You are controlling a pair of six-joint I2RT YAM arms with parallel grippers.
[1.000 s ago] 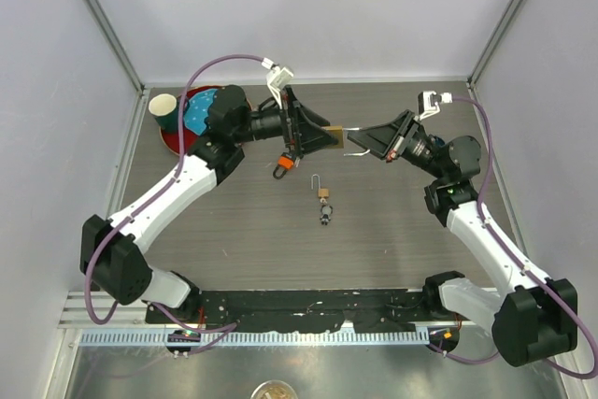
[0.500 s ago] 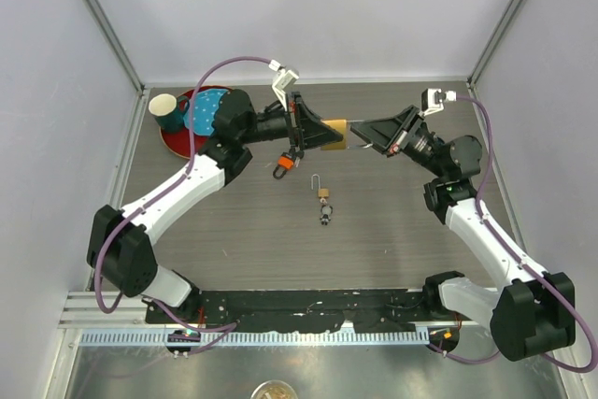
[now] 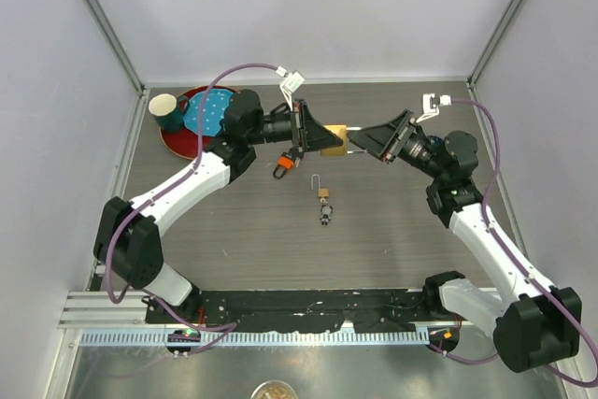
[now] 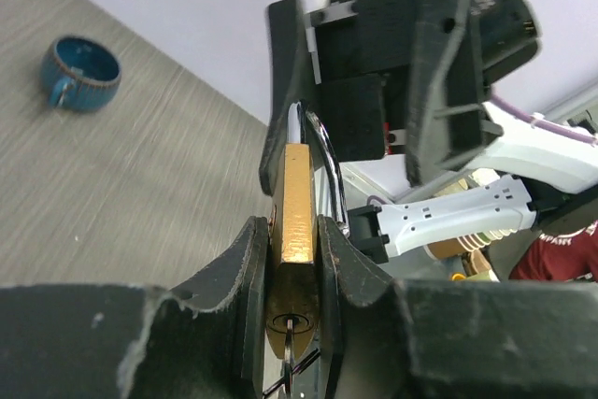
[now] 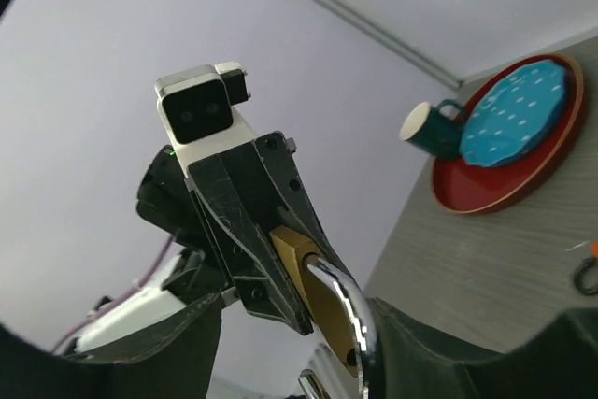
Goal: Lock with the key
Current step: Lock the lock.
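padlock (image 4: 297,195) in left gripper (image 4: 293,235) (midair)

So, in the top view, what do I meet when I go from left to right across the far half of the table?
First the cup → orange object → held padlock → right gripper.
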